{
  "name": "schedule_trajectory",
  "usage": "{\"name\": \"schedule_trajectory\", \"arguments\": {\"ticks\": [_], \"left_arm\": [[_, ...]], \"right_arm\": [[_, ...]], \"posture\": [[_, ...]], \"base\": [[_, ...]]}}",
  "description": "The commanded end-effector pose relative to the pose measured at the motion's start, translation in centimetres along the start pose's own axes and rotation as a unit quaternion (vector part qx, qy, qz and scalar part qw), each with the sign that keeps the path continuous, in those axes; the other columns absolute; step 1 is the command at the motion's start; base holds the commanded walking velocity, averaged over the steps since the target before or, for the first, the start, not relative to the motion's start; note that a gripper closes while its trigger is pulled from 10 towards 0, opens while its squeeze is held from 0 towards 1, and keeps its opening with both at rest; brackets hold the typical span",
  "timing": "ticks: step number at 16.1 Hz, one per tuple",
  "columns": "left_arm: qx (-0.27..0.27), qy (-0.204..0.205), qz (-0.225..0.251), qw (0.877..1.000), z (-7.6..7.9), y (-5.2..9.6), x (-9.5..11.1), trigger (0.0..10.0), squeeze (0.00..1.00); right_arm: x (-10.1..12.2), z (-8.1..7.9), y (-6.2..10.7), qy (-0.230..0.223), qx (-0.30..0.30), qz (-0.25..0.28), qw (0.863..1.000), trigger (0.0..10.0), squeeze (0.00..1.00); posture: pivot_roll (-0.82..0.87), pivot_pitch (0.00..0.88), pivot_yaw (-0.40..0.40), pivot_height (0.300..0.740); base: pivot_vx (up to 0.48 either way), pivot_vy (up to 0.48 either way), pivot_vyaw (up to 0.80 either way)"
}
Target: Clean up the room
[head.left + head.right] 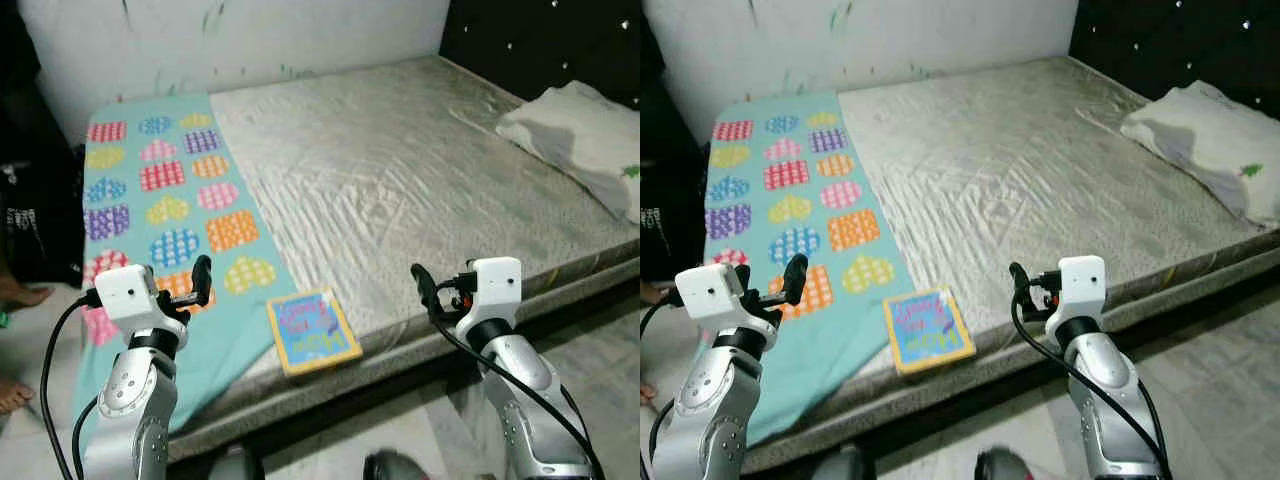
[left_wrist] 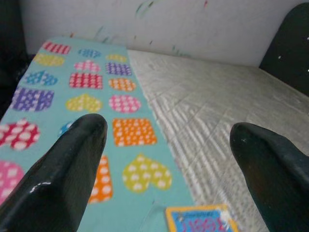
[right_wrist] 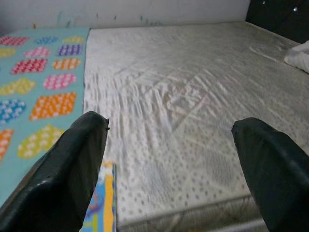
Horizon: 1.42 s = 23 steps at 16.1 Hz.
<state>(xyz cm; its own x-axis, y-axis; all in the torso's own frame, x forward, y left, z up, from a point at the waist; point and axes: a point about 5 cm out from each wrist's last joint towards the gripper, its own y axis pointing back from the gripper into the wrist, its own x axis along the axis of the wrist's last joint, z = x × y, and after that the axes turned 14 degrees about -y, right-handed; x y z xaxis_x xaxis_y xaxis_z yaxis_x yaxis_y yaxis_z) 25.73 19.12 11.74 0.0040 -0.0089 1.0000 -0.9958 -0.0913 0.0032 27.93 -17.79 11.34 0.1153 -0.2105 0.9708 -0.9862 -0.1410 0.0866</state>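
Bed [image 1: 400, 170] with grey mattress against scuffed white wall [image 1: 230, 35]; dark studded headboard [image 1: 540, 40]; pale tiled floor [image 1: 600, 350].

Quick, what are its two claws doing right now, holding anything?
Left gripper: open, holding nothing, raised over the turquoise blanket.
Right gripper: open, holding nothing, raised at the bed's near edge.

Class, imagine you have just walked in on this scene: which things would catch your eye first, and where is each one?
The turquoise blanket with bright hearts covers the bed's left part and hangs over its near edge. A small yellow-bordered book lies at that near edge, between the open left gripper and open right gripper. A white pillow lies far right.
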Motion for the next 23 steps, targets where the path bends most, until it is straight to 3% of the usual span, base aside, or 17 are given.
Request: {"name": "schedule_trajectory", "arguments": {"ticks": [1,6,15,18,23], "left_arm": [[0.009,-0.005,0.001,1.0,-0.45,0.1,0.18,10.0,0.0],[0.012,0.004,0.005,1.0,-0.55,0.19,0.25,10.0,0.0],[0.006,0.011,0.001,1.0,-0.42,0.33,0.2,10.0,0.0],[0.008,0.009,-0.007,1.0,-0.43,0.24,-0.05,10.0,0.0],[0.0,0.011,-0.002,1.0,-0.31,0.17,0.1,10.0,0.0]], "right_arm": [[-0.08,-0.1,-0.07,0.003,0.006,-0.003,1.0,10.0,0.0],[0.32,0.17,-0.59,0.013,0.011,0.001,1.0,10.0,0.0],[0.53,0.32,-0.68,0.041,0.022,0.005,0.999,10.0,0.0],[0.47,0.18,-0.56,0.034,0.024,0.007,0.999,10.0,0.0],[0.22,-0.19,-0.3,0.04,0.04,0.007,0.998,10.0,0.0]], "posture": [[-0.16,0.061,0.036,0.623],[-0.16,0.061,0.036,0.623],[-0.16,0.072,0.033,0.623],[-0.16,0.073,0.033,0.623],[-0.16,0.074,0.031,0.623]], "base": [[0.0,0.0,0.0],[0.0,0.0,0.0],[0.232,0.0,0.0],[0.0,0.0,0.8],[0.0,0.0,0.12]]}}
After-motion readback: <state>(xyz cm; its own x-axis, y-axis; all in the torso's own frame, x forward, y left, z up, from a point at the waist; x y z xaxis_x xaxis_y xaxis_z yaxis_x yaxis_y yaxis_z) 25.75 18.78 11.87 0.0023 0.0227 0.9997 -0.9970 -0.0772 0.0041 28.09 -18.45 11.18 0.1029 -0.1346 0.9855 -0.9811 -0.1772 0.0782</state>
